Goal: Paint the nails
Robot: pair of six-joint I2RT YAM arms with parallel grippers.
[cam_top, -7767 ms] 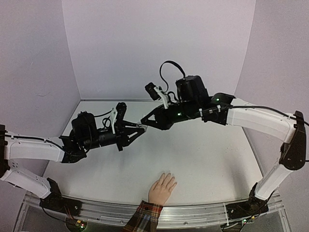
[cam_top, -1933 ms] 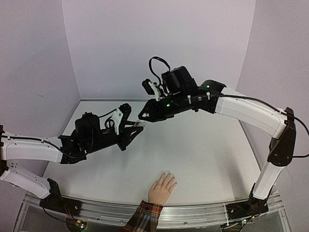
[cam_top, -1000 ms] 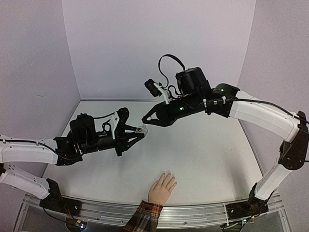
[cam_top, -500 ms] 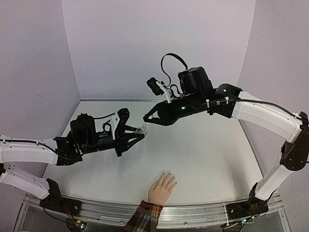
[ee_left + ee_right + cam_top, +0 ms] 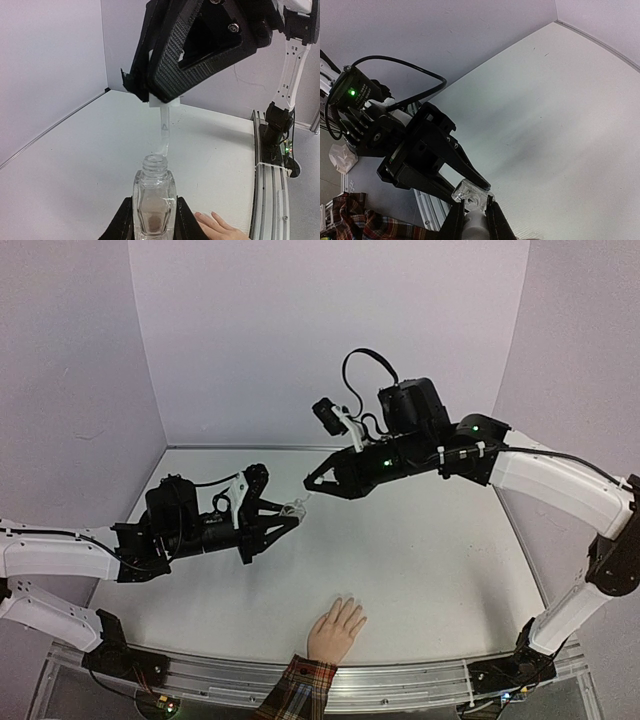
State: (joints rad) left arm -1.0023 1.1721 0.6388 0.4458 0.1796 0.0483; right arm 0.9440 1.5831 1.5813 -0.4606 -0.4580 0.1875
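Note:
My left gripper [image 5: 290, 512] is shut on a small clear bottle [image 5: 295, 507], held above the table; in the left wrist view the bottle [image 5: 154, 200] stands upright between the fingers with its neck open. My right gripper [image 5: 310, 484] is shut on the white cap [image 5: 164, 101], whose clear brush [image 5: 164, 137] hangs just above the neck. The right wrist view shows the cap [image 5: 475, 225] between my fingers, close to the bottle [image 5: 471, 192]. The peach hand [image 5: 337, 630] with its red plaid cuff [image 5: 297, 685] lies flat at the near edge; its nails [image 5: 346, 603] are too small to make out.
The white table [image 5: 430, 560] is enclosed by pale walls at the back and sides. A metal rail [image 5: 400, 685] runs along the near edge. The hand also shows in the left wrist view [image 5: 220, 229], below and right of the bottle.
My right gripper has risen and moved right, lifting the cap and brush off the bottle. The left gripper and bottle have held still over the last second. The hand has not moved.

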